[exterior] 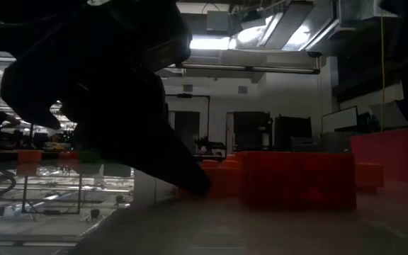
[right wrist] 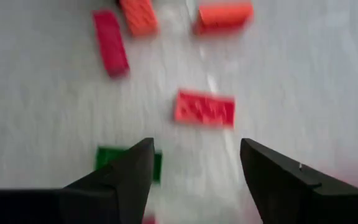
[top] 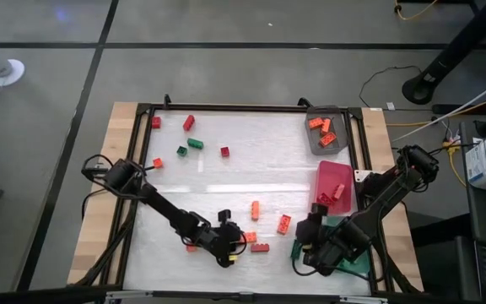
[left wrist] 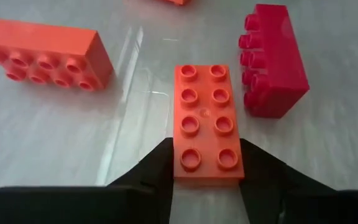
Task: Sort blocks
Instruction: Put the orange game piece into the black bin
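Left wrist view: left hand [left wrist: 207,177] is gripping an orange block [left wrist: 206,120] lying beside a red block [left wrist: 273,59] on the surface [left wrist: 73,137]; right hand [right wrist: 194,165] is hovering open near the pink tray [top: 336,181].

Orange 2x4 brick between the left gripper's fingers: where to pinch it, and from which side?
Pinch the orange brick across its two long smooth side walls, near the end closest to the left gripper, coming from above. It lies flat, studs up, with clear table along both long sides; the fingers already flank that end. The red brick beside it lies apart.
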`<action>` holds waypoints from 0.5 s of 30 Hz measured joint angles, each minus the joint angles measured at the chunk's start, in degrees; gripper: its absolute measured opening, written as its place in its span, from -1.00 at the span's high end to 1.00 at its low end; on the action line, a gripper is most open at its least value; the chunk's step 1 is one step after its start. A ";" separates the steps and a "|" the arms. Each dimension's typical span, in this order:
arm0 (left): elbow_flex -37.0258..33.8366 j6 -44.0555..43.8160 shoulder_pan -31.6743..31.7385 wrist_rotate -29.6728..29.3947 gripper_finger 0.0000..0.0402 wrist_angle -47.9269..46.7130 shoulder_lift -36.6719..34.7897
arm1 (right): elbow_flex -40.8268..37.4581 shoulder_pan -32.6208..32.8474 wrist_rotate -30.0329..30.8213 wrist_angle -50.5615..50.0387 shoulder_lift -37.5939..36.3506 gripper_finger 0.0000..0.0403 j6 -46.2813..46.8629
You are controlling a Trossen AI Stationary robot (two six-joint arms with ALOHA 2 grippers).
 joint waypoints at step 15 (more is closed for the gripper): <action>0.04 3.19 6.24 7.38 0.33 -1.20 -19.13 | -0.02 -0.01 17.85 22.48 0.00 -0.17 -40.14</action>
